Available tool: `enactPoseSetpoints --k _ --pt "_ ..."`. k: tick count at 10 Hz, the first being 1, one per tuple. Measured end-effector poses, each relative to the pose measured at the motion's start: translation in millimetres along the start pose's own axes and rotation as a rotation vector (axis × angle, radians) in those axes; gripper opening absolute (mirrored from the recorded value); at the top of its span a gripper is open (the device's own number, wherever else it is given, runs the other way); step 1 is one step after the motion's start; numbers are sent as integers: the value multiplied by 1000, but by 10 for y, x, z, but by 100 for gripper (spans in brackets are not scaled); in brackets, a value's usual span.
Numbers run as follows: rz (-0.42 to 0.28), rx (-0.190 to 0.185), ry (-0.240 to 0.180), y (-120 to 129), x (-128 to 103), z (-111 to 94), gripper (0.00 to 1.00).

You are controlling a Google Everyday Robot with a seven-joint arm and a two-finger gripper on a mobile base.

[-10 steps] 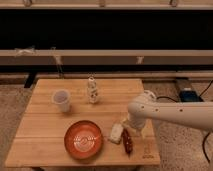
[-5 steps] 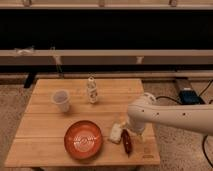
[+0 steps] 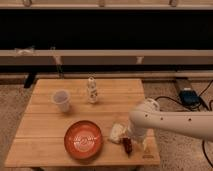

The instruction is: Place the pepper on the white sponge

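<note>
Pepper under the end effector [image 3: 134,139], near the table [image 3: 40,145] front edge.

The pepper [image 3: 128,145] lies right at my end effector; it is not gripped. The white sponge [image 3: 116,133] sits just beside it, toward the bowl [image 3: 83,140]; the cup [image 3: 61,100] and bottle [image 3: 92,90] stand well beyond. I'd lift slightly, shift sideways over the sponge, then lower gently and centred, staying short of the bowl.

Dark red pepper [image 3: 127,145] lies just beside the white sponge [image 3: 116,133], under the gripper [image 3: 134,139].
</note>
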Motion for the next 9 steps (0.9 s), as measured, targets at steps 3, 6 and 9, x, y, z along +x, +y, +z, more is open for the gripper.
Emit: enactPoseSetpoints --k 3,6,9 --pt "-36 -9 -38 -7 -26 178 76" --pt "-36 -14 -44 -4 10 254 46" --pt "-38 -14 -42 -20 15 236 16"
